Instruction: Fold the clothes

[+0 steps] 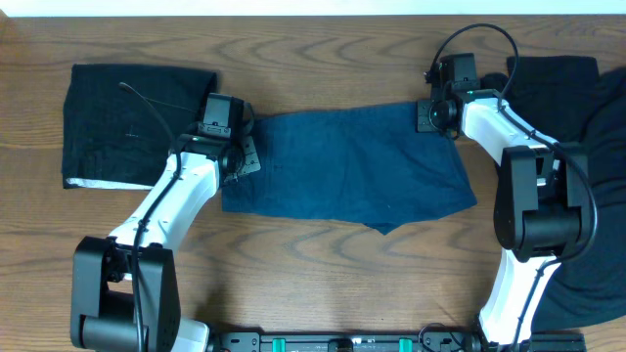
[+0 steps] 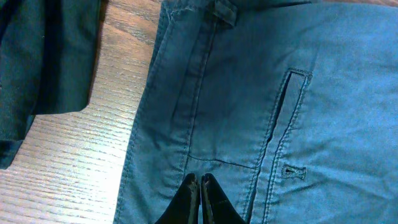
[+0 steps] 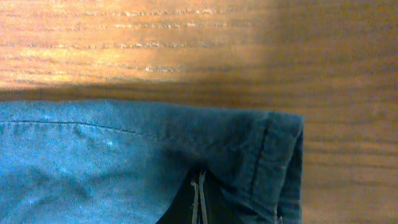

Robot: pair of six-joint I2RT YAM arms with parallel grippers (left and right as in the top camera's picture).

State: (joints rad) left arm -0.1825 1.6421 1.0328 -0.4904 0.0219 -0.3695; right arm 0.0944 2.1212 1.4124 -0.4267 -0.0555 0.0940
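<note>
The clothes are denim-blue shorts [image 1: 352, 161] lying flat in the middle of the table, plus black garments. My left gripper [image 1: 245, 156] hovers above the shorts' left end, just inside the waistband. In the left wrist view its jaws [image 2: 199, 179] are shut, tips held above the wrinkled denim [image 2: 323, 93] beside a back pocket. My right gripper [image 1: 427, 115] is at the shorts' far right corner. In the right wrist view its jaws [image 3: 198, 177] are shut, tips sunk in a fold of denim [image 3: 93, 155] near the hemmed corner.
A folded black garment [image 1: 127, 122] lies at the far left, its edge close to the waistband [image 2: 43, 56]. More black garments [image 1: 597, 127] are piled along the right edge, behind the right arm. Bare wooden table [image 3: 186, 43] lies beyond the shorts' far edge.
</note>
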